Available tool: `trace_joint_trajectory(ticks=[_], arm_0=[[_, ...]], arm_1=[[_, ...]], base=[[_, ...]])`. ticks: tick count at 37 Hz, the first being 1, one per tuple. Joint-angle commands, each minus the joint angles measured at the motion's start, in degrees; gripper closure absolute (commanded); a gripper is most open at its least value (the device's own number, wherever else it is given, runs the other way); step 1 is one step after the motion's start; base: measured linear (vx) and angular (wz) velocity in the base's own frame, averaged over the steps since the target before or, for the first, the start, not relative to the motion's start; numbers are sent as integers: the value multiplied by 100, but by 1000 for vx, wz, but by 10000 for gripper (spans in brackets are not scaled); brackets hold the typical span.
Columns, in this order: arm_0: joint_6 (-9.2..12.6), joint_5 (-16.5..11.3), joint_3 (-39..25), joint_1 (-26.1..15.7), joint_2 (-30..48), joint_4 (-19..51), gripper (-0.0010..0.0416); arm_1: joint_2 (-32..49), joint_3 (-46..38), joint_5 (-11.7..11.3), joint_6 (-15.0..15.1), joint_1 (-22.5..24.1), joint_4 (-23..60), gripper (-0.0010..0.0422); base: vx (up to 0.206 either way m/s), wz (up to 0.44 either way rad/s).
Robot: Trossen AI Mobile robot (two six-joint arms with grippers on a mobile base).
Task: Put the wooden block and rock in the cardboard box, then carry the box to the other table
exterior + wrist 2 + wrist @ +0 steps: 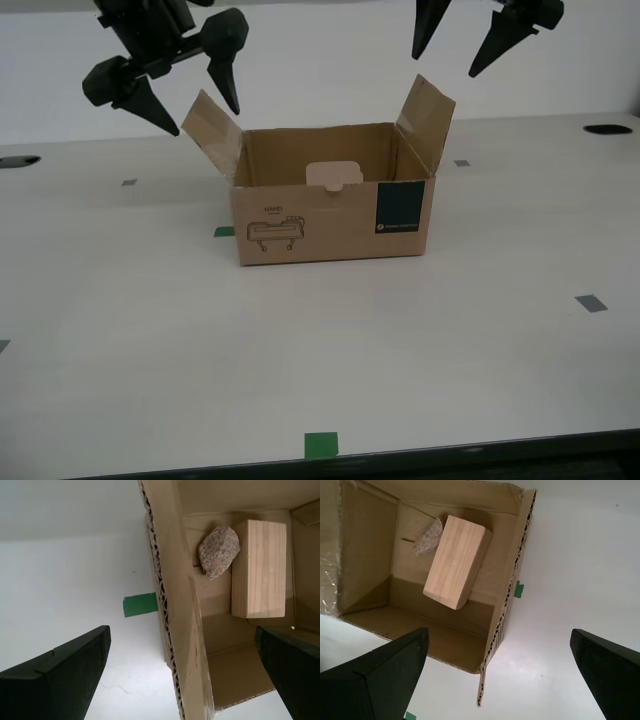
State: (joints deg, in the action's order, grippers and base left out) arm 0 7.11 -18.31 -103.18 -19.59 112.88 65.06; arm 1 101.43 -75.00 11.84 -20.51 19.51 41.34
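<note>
Our first gripper (pixel 497 680) and second gripper (pixel 190 680) hover above the box (pixel 330 215), jaws apart; block (pixel 455 562) and rock (pixel 218 551) lie inside, touching.

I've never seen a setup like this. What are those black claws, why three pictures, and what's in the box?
The black claws are the robot's two hands. One picture comes from a camera across the table, facing the robot; the other two ride on the hands and look down between their fingers. My first gripper and my second gripper are both open, holding nothing, each straddling one raised side flap of the cardboard box on a white table with tape marks. Inside lie the wooden block and, beside it, the rock.
</note>
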Motion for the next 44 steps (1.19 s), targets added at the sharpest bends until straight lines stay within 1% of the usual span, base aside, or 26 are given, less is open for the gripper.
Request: trace_joint_trajectory(ticks=[1, 3, 4, 7, 10, 15, 19, 24, 29, 32, 37, 41, 44], arm_0=[[-4, -31, 66, 0, 59, -118, 12], [-2, -28, 87, 2, 120, -205, 12], [-11, -28, 92, 0, 120, -203, 12], [-2, -28, 94, 0, 120, -260, 13], [13, -31, 92, 0, 120, -474, 12], [39, -31, 101, 0, 120, -468, 12], [44, -31, 247, 0, 120, -673, 13], [63, -33, 474, 0, 120, -710, 12], [101, -31, 841, 0, 120, -1270, 12], [164, -35, 953, 0, 120, -1373, 13], [166, -33, 1204, -7, 120, -1814, 13], [173, -33, 1338, -7, 120, -1908, 12], [195, -33, 1543, -7, 120, -2203, 13]], arm_1=[[125, -11, 286, -7, -4, -76, 18], [144, -11, 461, -9, -4, -136, 18], [144, -9, 481, -11, -4, -184, 18], [144, -9, 474, -35, -7, -341, 18], [142, -11, 474, -55, -15, -415, 18], [144, 2, 474, -52, -17, -415, 18], [142, 2, 479, -50, -20, -417, 18], [144, 2, 476, -44, -24, -433, 18], [144, 2, 476, -37, -28, -481, 18], [144, 4, 476, -35, -28, -485, 18], [144, 2, 476, -26, -28, -492, 18], [144, 9, 474, -24, -28, -507, 18], [144, 9, 470, -9, -28, -533, 18]], base=[[0, 0], [0, 0], [0, 0], [0, 0], [0, 0], [0, 0], [0, 0], [0, 0], [0, 0], [0, 0], [0, 0], [0, 0], [0, 0]])
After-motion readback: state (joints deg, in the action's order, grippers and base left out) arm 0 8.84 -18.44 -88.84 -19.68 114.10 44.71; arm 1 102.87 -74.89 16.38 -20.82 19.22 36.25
